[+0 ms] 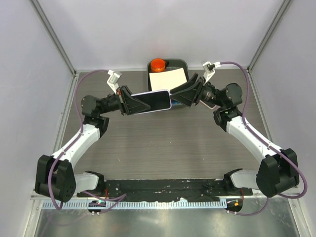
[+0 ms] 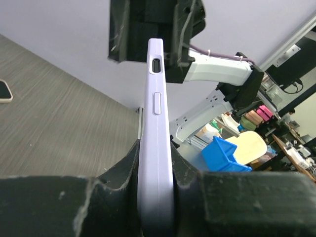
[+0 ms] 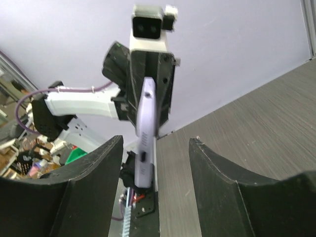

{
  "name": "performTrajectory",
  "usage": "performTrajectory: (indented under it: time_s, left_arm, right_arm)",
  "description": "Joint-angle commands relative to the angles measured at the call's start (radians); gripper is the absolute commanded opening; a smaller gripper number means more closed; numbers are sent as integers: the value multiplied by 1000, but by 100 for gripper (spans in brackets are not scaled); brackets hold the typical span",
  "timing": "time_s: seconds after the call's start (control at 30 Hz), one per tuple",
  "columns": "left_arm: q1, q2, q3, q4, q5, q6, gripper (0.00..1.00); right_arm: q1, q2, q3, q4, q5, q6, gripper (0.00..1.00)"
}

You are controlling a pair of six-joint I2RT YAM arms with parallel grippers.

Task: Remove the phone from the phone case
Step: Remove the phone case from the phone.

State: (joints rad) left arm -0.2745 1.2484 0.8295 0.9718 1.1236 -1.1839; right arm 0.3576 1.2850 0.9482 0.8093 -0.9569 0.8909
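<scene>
The phone (image 1: 150, 101), dark screen showing, sits in its lilac case and is held on edge above the middle of the table. My left gripper (image 1: 132, 103) is shut on the case's left end. In the left wrist view the case's side edge (image 2: 157, 123) is clamped between both fingers (image 2: 123, 173). My right gripper (image 1: 177, 96) is open at the phone's right end. In the right wrist view (image 3: 155, 153) the phone's end (image 3: 144, 133) lies between the spread fingers, near the left one, touching neither.
A black tray (image 1: 177, 62) at the back centre holds a white pad (image 1: 167, 79) and an orange round object (image 1: 158, 64). A small dark, pale-rimmed object (image 2: 4, 91) lies on the table. Grey walls stand around the table.
</scene>
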Motion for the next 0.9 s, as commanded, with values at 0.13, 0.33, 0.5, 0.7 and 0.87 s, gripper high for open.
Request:
performTrajectory:
  time_s: [0.13,0.33,0.5,0.7,0.87]
  left_arm:
    - [3,-61,-82,-7,-85,115,0]
    - [1,-83,-96,-8,-88,127,0]
    - [1,-87,-107,-8,-82,127,0]
    - [3,-81,-110,-10,-84,132,0]
    - [3,-87,-113,-12,-84,142,0]
  right_arm:
    - [-3,-36,-46,169,112,118,59]
    - [7,-6,-66,97,194,63,56]
    - [27,22,-68,117,208,63,56]
    - [60,88,-17,189,144,155,52]
    - [63,131,-2,257,135,215,44]
